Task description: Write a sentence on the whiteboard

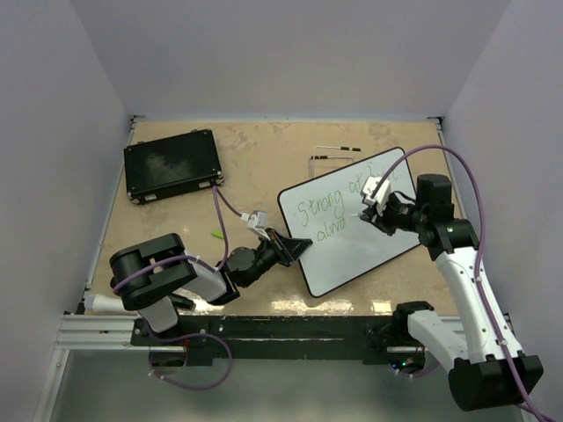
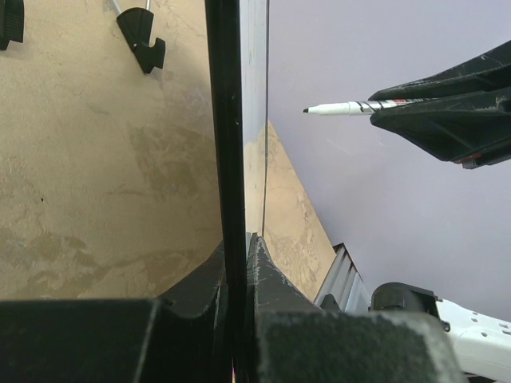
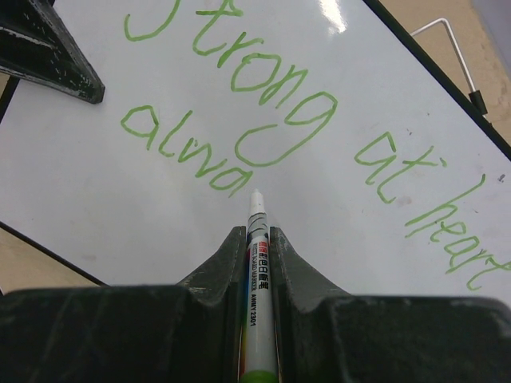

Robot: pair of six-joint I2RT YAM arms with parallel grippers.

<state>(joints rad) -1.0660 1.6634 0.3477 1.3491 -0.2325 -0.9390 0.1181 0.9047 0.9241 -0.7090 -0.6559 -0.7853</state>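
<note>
Top external view: the board [image 1: 352,255] lay skewed on the tabletop [image 1: 255,158] toward 3 o'clock. The sentence [image 1: 330,215] ran in green across the board's 10 o'clock part. The left tool [image 1: 295,249] was clamped shut on the board's 9 o'clock edge. The right tool [image 1: 368,211] hovered over the writing, closed on a marker [image 1: 361,214]. A case [image 1: 171,164] sat at 10 o'clock on the tabletop, a wire stand [image 1: 332,154] lay just past the board at 12 o'clock, and a green cap [image 1: 215,234] lay near the left arm.

Left wrist view: the left tool [image 2: 238,247] pinched the board's black rim [image 2: 226,120], seen edge-on. At 2 o'clock the marker [image 2: 343,108] jutted from the right tool [image 2: 387,108], its tip showing a gap from the glossy face.

Right wrist view: the right tool [image 3: 257,239] gripped the marker [image 3: 257,271] tightly between its fingers, tip pointing to 12 o'clock. The sentence [image 3: 271,104] read "Strong at heart", with "alwa" on a second line. The tip sat just beside the last "a", at its 5 o'clock. The left tool [image 3: 48,48] showed at 10 o'clock, the stand [image 3: 451,56] at 2 o'clock.
</note>
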